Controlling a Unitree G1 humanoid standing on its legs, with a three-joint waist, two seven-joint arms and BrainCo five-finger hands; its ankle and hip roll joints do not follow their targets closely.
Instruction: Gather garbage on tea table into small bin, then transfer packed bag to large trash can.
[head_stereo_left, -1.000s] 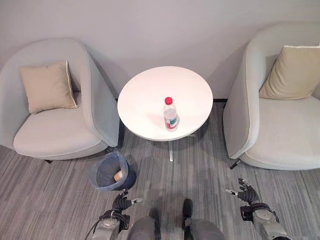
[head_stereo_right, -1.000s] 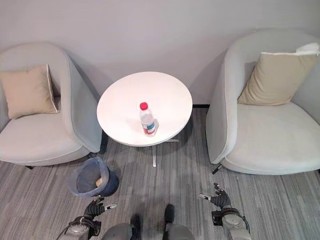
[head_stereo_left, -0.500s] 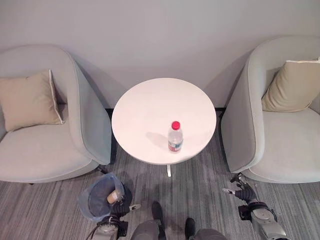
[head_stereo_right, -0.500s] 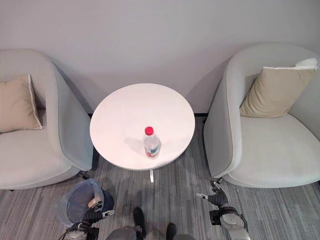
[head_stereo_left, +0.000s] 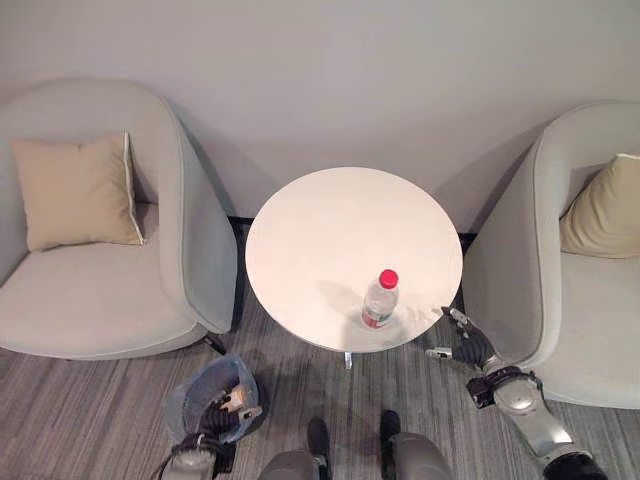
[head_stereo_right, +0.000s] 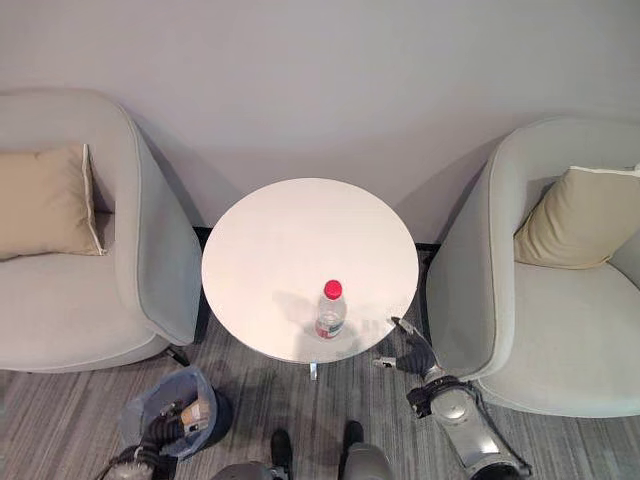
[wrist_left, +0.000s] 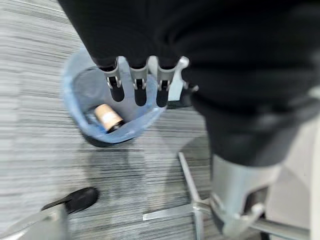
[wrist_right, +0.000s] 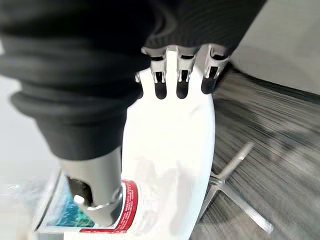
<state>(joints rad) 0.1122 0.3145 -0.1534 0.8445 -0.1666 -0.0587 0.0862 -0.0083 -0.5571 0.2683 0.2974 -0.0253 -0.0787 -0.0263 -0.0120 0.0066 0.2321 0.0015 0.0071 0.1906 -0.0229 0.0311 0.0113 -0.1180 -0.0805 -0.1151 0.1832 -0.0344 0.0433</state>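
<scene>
Right eye view: bottle (head_stereo_right: 330, 311) on table (head_stereo_right: 280, 250) between armchairs (head_stereo_right: 110, 290); relaxed right hand (head_stereo_right: 415, 352) beside it.

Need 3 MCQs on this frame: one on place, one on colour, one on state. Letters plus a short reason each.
1. Where does the bottle stand?
A. on the round table, near its front edge
B. on the floor by the small bin
C. on the left armchair

2. What colour is the bottle's cap?
A. blue
B. red
C. white

3. What is the state of the right robot hand?
A. shut on the bottle
B. shut, holding nothing
C. open, beside the table's edge

Answers:
1 A: the bottle is upright on the white tabletop, close to the rim nearest the robot.
2 B: the cap shows red in both eye views.
3 C: its fingers are spread by the table's right front rim, apart from the bottle.
</scene>
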